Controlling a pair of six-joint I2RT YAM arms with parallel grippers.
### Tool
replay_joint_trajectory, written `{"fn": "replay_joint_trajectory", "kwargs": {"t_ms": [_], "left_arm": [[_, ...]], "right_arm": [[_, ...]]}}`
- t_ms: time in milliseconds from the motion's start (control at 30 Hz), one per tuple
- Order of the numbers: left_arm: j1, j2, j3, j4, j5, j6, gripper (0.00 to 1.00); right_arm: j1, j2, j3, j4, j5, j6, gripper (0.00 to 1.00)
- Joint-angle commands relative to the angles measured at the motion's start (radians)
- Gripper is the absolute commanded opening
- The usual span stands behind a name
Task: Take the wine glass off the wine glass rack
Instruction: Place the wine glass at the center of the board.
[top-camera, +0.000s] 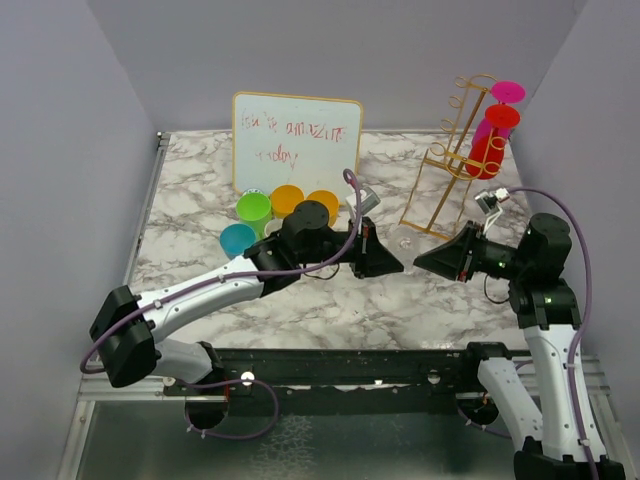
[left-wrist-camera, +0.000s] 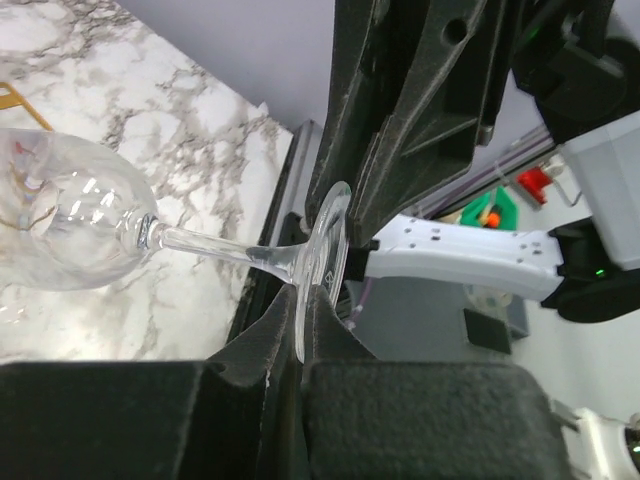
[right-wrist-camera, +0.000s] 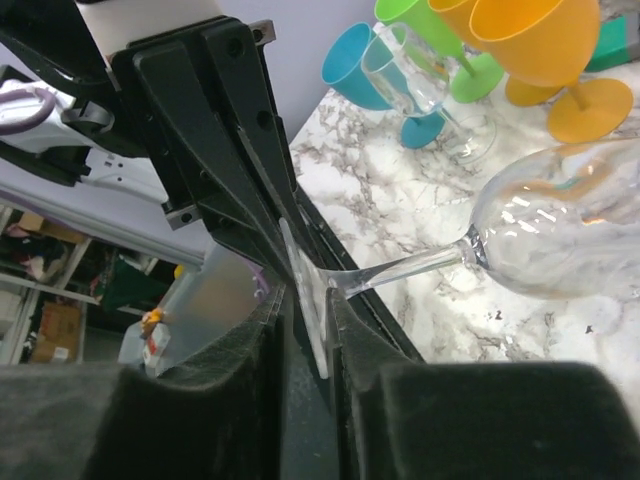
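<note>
Hanging sideways between the two arms, the clear stemmed wine glass (left-wrist-camera: 70, 215) is off the tall gold wire wine glass rack (top-camera: 447, 180), which stands at the far right of the white-and-grey marbled tabletop (top-camera: 300, 300) with red and magenta glasses (top-camera: 492, 140) hung on its hooks. The bowl points toward the back of the tabletop, and the thin round foot (right-wrist-camera: 305, 300) stands edge-on where the two arms meet. The left pincer (left-wrist-camera: 300, 370) is clamped narrow on that foot. The right pincer (right-wrist-camera: 305, 330) flanks the same disc in a slim slot, and whether its pads press on it or merely stand beside it cannot be told. The step in hand looks like a handover of the glass to the left arm. Next, the right pincer would need to spread fully and draw straight back without dragging the foot, since a thin disc pinched by its rim could easily twist loose.
</note>
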Motion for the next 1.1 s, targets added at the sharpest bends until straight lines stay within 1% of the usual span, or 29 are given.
{"fn": "replay_joint_trajectory", "kwargs": {"t_ms": [0, 33, 133, 200, 300, 367, 400, 433, 500, 567, 667, 733, 833, 900, 967, 1000, 1067], "left_arm": [[-0.007, -0.037, 0.031, -0.146, -0.047, 0.131, 0.00], [-0.007, -0.048, 0.025, -0.158, -0.051, 0.136, 0.00], [-0.006, -0.078, -0.007, -0.178, -0.044, 0.141, 0.00], [-0.007, -0.103, -0.038, -0.184, -0.042, 0.151, 0.00], [-0.008, -0.155, -0.087, -0.207, -0.066, 0.204, 0.00], [-0.008, -0.185, -0.106, -0.234, -0.100, 0.249, 0.00], [-0.008, -0.198, -0.113, -0.258, -0.111, 0.287, 0.00], [-0.008, -0.209, -0.118, -0.272, -0.113, 0.316, 0.00], [-0.008, -0.234, -0.127, -0.286, -0.107, 0.368, 0.00], [-0.010, -0.262, -0.143, -0.288, -0.106, 0.410, 0.00], [-0.011, -0.298, -0.168, -0.273, -0.127, 0.459, 0.00], [-0.011, -0.311, -0.183, -0.273, -0.143, 0.497, 0.00], [-0.013, -0.315, -0.191, -0.293, -0.156, 0.560, 0.00], [-0.014, -0.316, -0.196, -0.294, -0.152, 0.585, 0.00], [-0.019, -0.319, -0.200, -0.293, -0.153, 0.607, 0.00], [-0.021, -0.323, -0.206, -0.290, -0.155, 0.622, 0.00], [-0.030, -0.335, -0.220, -0.286, -0.170, 0.656, 0.00]], "right_arm": [[0.009, 0.019, 0.027, -0.005, -0.053, 0.005, 0.32], [0.009, 0.024, 0.030, -0.010, -0.052, 0.001, 0.37], [0.009, 0.034, 0.039, -0.010, -0.050, -0.002, 0.43], [0.009, 0.040, 0.060, -0.013, -0.047, -0.003, 0.50], [0.009, 0.068, 0.140, -0.063, -0.023, -0.048, 0.63], [0.009, 0.095, 0.184, -0.109, 0.008, -0.097, 0.79], [0.009, 0.112, 0.203, -0.134, 0.017, -0.120, 0.83], [0.009, 0.131, 0.217, -0.154, 0.019, -0.137, 0.85], [0.010, 0.167, 0.252, -0.192, 0.027, -0.174, 0.86], [0.014, 0.201, 0.307, -0.268, 0.062, -0.239, 0.86], [0.039, 0.243, 0.366, -0.326, 0.106, -0.270, 0.86], [0.058, 0.281, 0.414, -0.379, 0.171, -0.283, 0.85], [0.114, 0.322, 0.474, -0.396, 0.263, -0.294, 0.84], [0.171, 0.343, 0.505, -0.386, 0.330, -0.286, 0.84], [0.264, 0.381, 0.528, -0.388, 0.401, -0.277, 0.84], [0.325, 0.403, 0.539, -0.392, 0.459, -0.278, 0.84], [0.481, 0.456, 0.575, -0.427, 0.653, -0.287, 0.83]]}}
